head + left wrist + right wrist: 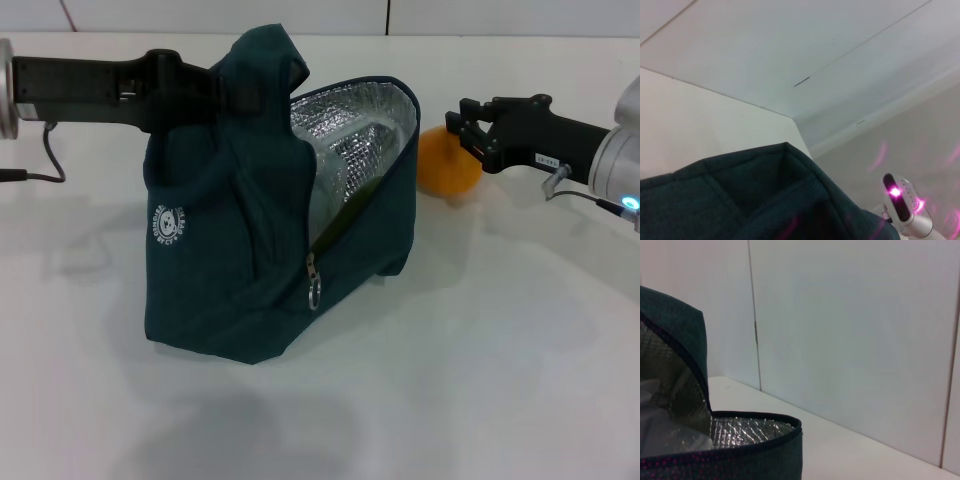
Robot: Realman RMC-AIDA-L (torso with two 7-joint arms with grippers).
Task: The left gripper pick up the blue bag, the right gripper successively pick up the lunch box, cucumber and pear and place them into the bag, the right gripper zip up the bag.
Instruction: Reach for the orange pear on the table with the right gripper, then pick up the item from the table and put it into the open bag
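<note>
The blue bag (230, 270) stands on the white table with its mouth open toward the right and its silver lining showing. My left gripper (222, 92) reaches in from the left and is shut on the bag's upper rim, holding it up. Inside I see the clear lunch box (345, 150) and, at the lower rim, the green cucumber (352, 208). The orange pear (448, 165) sits on the table just right of the bag. My right gripper (462, 125) is closing at the pear's upper right side. The bag's fabric (740, 200) and its lined rim (740, 430) show in the lower part of the wrist views.
The ring zipper pull (314, 290) hangs at the bag's front. A black cable (40, 165) trails on the table at the far left. White wall panels (500, 15) stand behind the table.
</note>
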